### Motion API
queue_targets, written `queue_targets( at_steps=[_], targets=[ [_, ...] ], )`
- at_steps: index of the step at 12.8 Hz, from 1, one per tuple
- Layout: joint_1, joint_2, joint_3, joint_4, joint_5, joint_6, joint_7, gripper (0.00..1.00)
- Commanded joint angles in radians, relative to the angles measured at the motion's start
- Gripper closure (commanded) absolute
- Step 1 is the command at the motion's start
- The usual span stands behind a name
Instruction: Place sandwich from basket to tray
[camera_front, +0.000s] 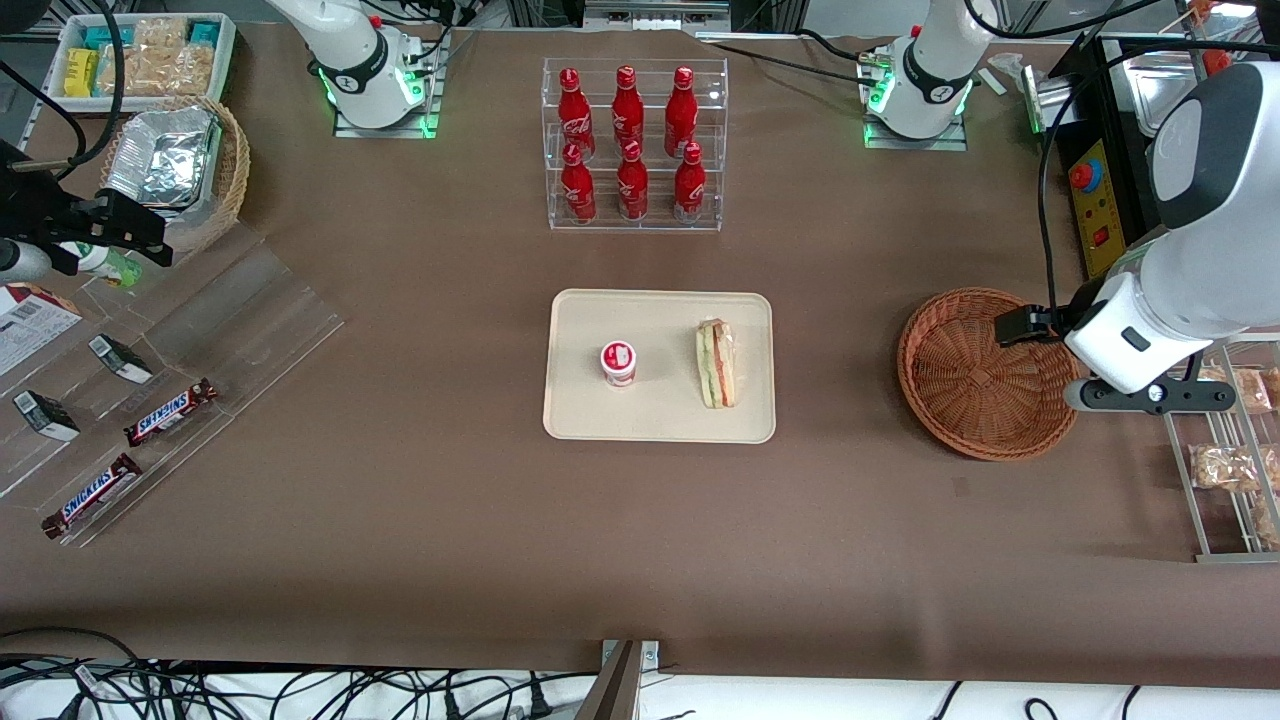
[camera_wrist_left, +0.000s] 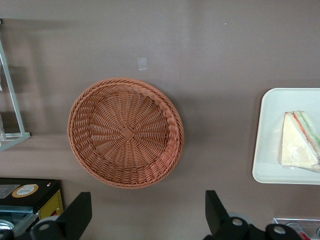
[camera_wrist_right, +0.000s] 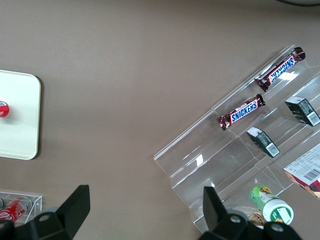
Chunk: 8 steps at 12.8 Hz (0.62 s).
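The wrapped wedge sandwich (camera_front: 716, 363) (camera_wrist_left: 299, 147) lies on the cream tray (camera_front: 580, 420) (camera_wrist_left: 262, 165), at the side nearest the basket. A small red-and-white lidded cup (camera_front: 619, 362) stands on the tray beside it. The reddish-brown wicker basket (camera_front: 920, 350) (camera_wrist_left: 80, 115) sits apart from the tray toward the working arm's end and holds nothing. My gripper (camera_front: 1025, 325) (camera_wrist_left: 148, 200) hovers above the basket's rim on the side away from the tray. It is open, with only bare table between its fingers.
A clear rack of red cola bottles (camera_front: 630, 140) stands farther from the camera than the tray. A wire rack of bagged snacks (camera_front: 1235, 460) and a black-and-yellow control box (camera_front: 1095, 200) flank the basket. Acrylic shelves with Snickers bars (camera_front: 170, 410) lie toward the parked arm's end.
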<state>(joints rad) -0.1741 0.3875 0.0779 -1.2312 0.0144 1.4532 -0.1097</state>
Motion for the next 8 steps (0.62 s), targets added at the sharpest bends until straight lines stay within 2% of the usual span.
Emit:
queue_targets(
  at_steps=[1, 4, 8],
  targets=[
    [0.057, -0.01, -0.029, -0.004, -0.022, -0.011, 0.025, 0.0],
    [0.143, -0.004, -0.125, -0.007, -0.019, -0.005, 0.007, 0.0],
    [0.148, -0.002, -0.142, -0.011, -0.021, -0.005, 0.024, 0.0]
  ],
)
